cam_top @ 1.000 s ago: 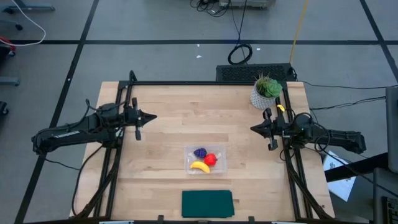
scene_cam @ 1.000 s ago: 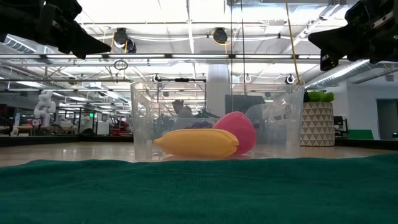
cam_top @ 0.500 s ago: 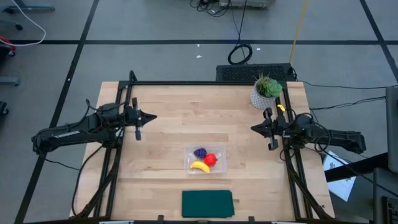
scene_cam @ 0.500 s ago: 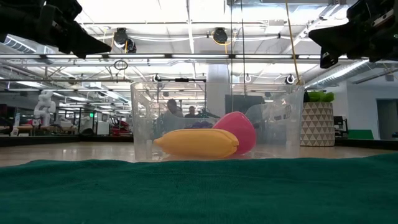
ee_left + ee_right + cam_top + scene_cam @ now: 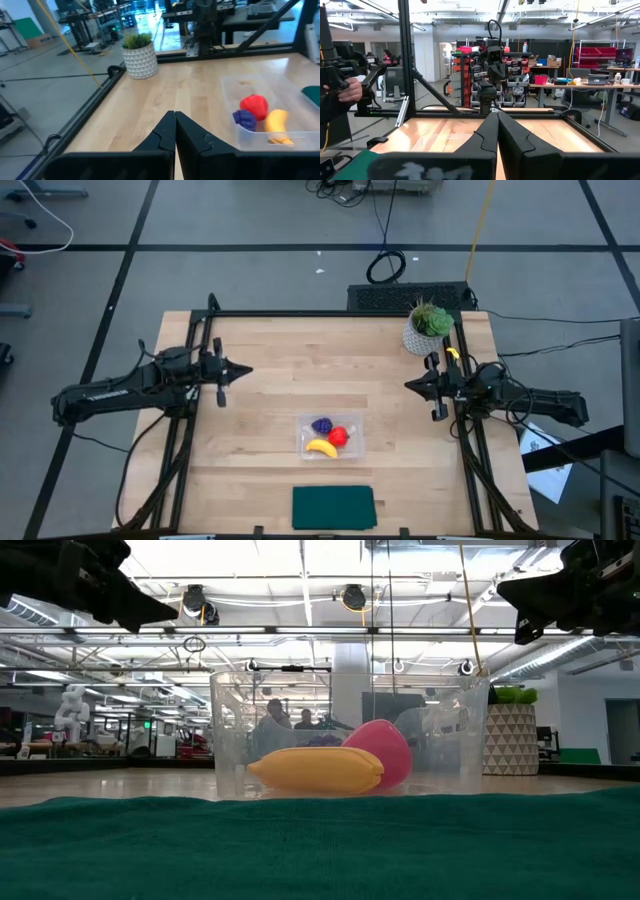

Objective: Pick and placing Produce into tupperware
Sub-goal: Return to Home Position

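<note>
The clear tupperware (image 5: pixel 331 436) sits on the table's near middle and holds all three pieces: the purple grape cluster (image 5: pixel 322 425), the red strawberry (image 5: pixel 339 436) and the yellow banana (image 5: pixel 321 447), each lying on its floor. The left wrist view shows them too, strawberry (image 5: pixel 254 105), grapes (image 5: pixel 244 119), banana (image 5: pixel 276 123). My left gripper (image 5: pixel 246 368) hovers shut over the table's left side, raised and far from the tupperware. My right gripper (image 5: pixel 406 387) hovers shut over the right side, also apart from it.
A green potted plant in a white pot (image 5: pixel 428 327) stands at the far right corner, just beyond my right gripper. A flat dark green rectangle (image 5: pixel 334 507) lies at the near edge, in front of the tupperware. A person's hand (image 5: pixel 347 91) shows beyond the table in the right wrist view.
</note>
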Motion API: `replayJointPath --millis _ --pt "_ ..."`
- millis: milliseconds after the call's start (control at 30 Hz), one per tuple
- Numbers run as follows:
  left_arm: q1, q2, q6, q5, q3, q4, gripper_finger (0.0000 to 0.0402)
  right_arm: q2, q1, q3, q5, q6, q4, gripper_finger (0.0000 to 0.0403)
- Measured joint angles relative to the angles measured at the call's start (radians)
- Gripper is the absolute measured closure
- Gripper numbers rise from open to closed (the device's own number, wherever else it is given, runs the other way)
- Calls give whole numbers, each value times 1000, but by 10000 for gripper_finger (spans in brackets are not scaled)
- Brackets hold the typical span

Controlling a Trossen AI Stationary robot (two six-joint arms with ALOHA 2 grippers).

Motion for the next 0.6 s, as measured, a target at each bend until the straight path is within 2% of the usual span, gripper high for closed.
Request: replayJointPath --millis 233,500,600 --pt "-28 0 -3 98 0 20 396 0 0 0 0 -3 0 403" --pt "-30 0 -24 -11 0 22 396 0 0 0 0 -3 0 403" --pt "-29 0 -24 -20 0 22 396 0 0 0 0 -3 0 403"
